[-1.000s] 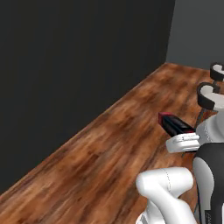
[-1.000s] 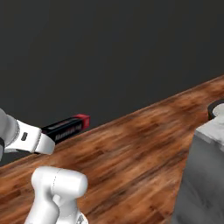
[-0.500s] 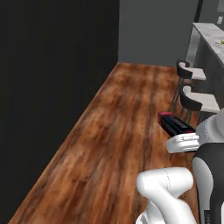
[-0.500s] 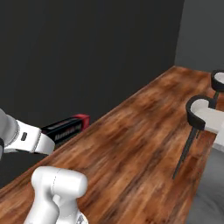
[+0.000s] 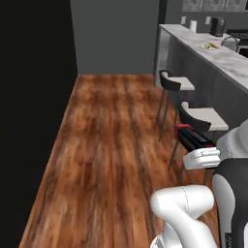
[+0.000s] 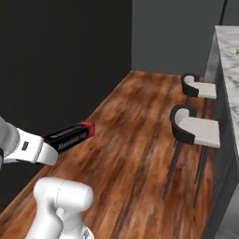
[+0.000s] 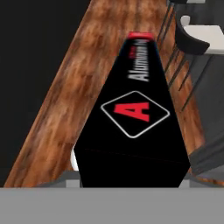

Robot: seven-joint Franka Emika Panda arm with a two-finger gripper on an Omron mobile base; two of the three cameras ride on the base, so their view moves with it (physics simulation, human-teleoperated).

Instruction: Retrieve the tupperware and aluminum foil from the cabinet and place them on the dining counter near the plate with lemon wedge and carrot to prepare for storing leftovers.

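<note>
Aluminum foil (image 7: 135, 113): long slim black carton, one red end, a red letter A in a white diamond and pale lettering on its upper face. Held lengthwise in the gripper (image 6: 46, 151), red end pointing away from the arm, carried level in the air above the floor. In the left base view the carton (image 5: 193, 138) juts out from the white hand toward the stools; in the right base view (image 6: 70, 137) it extends to the right of the hand.

Gripper: jaws part-way apart and clamped on the near end of the carton; the finger tips themselves are hidden behind the box in the hand view.

Floor (image 5: 106, 145): brown wood planks, running from near to far beneath the carton.

Stools: two, black shells with pale seats on thin dark legs. Nearer stool (image 6: 196, 130) and farther stool (image 6: 198, 88) stand in a row along the counter front, right of the carton.

Dining counter (image 5: 227, 60): pale veined marble top over a grey front, along the right side, reaching toward the far wall.

Plate (image 5: 210, 46): small and pale, on the far part of the counter top, bearing tiny yellow and orange pieces too small to tell apart. Well apart from the carton.

Left wall (image 6: 60, 70): dark, unlit. Far wall (image 5: 116, 34): plain grey.
</note>
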